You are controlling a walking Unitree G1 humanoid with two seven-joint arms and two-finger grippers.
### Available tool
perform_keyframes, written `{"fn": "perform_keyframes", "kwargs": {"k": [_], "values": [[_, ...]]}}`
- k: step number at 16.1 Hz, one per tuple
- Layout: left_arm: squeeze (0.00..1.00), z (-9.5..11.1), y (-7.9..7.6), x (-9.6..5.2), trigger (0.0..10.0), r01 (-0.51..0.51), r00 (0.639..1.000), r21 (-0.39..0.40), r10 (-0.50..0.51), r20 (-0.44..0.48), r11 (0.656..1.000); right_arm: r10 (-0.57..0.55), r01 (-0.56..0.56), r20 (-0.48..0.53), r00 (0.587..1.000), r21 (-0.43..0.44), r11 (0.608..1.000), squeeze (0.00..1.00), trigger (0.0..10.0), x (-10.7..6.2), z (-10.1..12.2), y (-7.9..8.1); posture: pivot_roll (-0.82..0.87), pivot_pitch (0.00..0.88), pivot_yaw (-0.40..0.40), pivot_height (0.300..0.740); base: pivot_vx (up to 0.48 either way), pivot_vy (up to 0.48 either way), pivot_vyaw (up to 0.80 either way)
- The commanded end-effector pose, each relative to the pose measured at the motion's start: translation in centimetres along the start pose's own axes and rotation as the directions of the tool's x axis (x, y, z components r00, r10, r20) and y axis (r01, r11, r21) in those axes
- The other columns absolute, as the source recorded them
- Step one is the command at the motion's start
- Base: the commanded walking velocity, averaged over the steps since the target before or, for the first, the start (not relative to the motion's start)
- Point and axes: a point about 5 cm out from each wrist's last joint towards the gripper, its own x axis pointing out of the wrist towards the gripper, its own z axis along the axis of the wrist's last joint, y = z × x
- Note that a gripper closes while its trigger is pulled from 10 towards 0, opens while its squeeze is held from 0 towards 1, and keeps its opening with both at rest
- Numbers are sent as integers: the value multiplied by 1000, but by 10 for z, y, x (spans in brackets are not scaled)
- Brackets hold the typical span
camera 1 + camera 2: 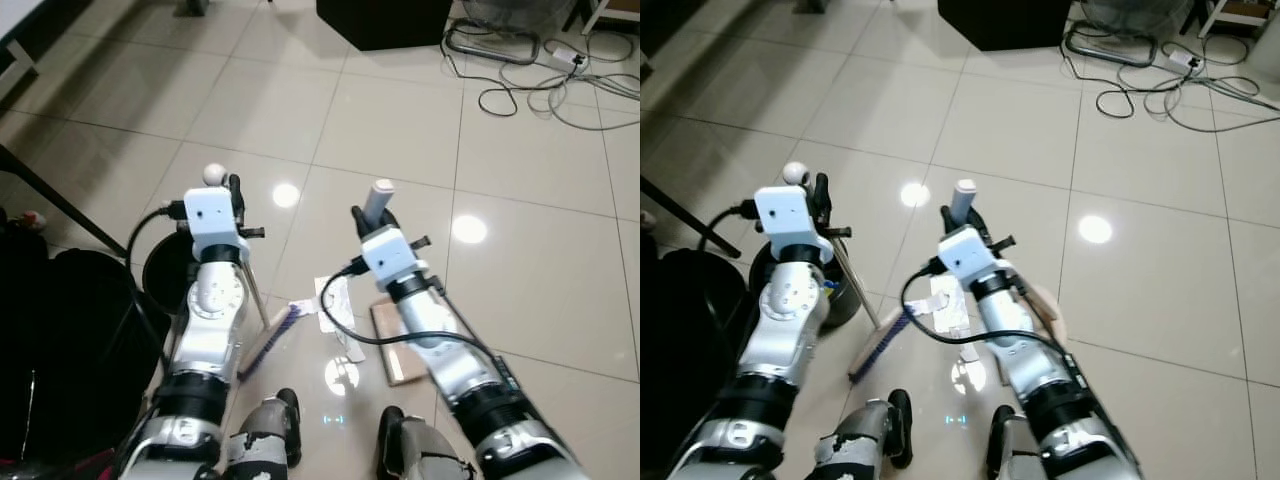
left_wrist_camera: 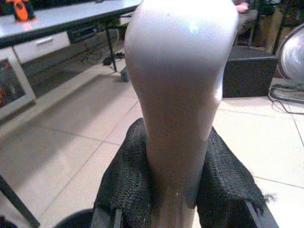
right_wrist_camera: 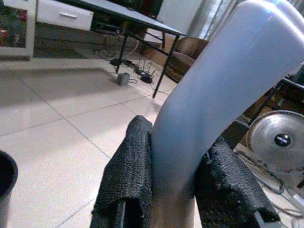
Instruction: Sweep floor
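The room is bright, with light from above. Ceiling lamps make round white glare spots on the glossy tile floor [image 1: 470,229], also near the robot's feet. The head views are sharp. In the left wrist view the white handle [image 2: 183,95] is overexposed and soft; the background is slightly blurred.

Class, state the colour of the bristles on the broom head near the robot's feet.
The broom head has purple or violet bristles, showing best in the right eye view.

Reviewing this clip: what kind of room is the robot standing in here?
Probably a living room or home workspace. It has a glossy tiled floor, loose cables running to a power strip, a standing fan and a long desk with a drawer unit beneath.
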Motion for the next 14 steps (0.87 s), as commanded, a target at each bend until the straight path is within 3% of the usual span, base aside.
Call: {"fn": "perform_keyframes", "kwargs": {"k": [1,4,6,10,14], "values": [[0,-5,-1,-1,10000,-39,999,-14,39,-12,999,23,-23,20,1000,-7,1000,0,10000,-1,4,11,64,337,42,740,0,0,0],[0,-13,-5,-1,10000,-85,995,-48,83,-51,995,31,-31,10,999,2,1000,0,10000,-3,6,26,52,343,39,740,0,0,0],[0,-13,-4,2,10000,-140,989,-92,134,-67,986,-30,33,-38,999,73,997,0,10000,-2,4,26,49,345,37,740,0,0,0],[0,-1,-7,12,10000,-230,972,-271,211,-100,935,-181,211,-173,968,179,961,0,10000,2,-9,10,57,344,41,740,0,0,0],[0,15,-16,16,10000,-209,978,-370,186,-96,905,-216,253,-201,956,182,950,0,10000,8,-14,-4,64,327,42,740,0,0,0]]}}
